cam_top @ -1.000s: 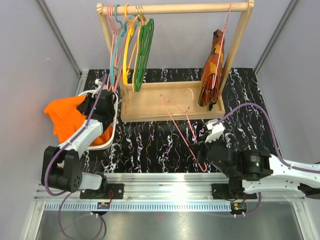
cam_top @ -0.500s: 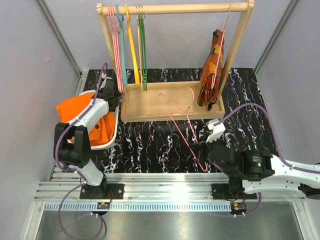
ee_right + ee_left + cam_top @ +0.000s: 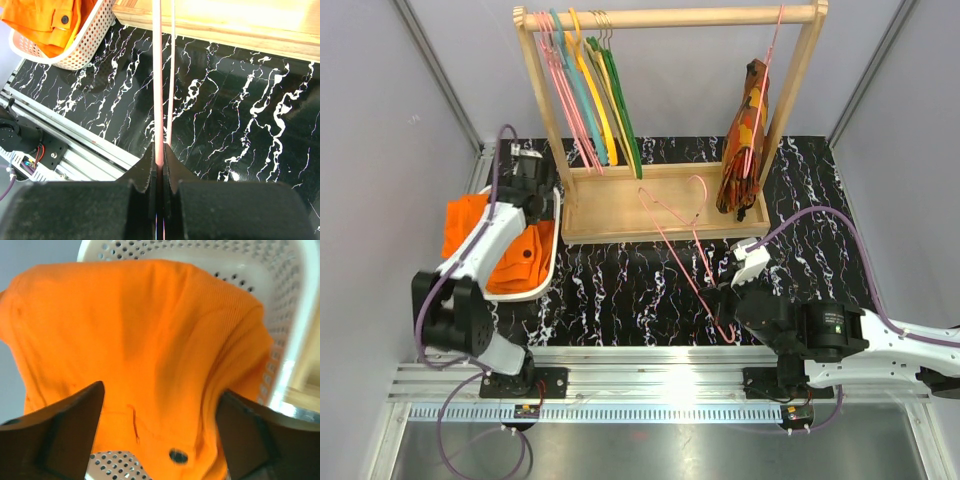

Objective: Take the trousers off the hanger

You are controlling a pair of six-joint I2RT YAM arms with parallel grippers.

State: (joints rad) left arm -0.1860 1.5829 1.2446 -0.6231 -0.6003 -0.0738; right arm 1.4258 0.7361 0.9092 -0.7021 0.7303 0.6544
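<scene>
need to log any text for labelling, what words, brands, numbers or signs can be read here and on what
No text can be read in any view.
Small pale mark on the right arm: perhaps a label, too small to read.
Trousers, hanger, basket, wooden rack: no print visible.

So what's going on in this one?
The trousers are already off the hanger. They lie bunched in the white perforated basket on the left side, one edge draped over its rim. The left claw hangs open right above them, gripping nothing. The right claw is shut on the bare pink hanger, holding it over the black marbled mat.
</scene>
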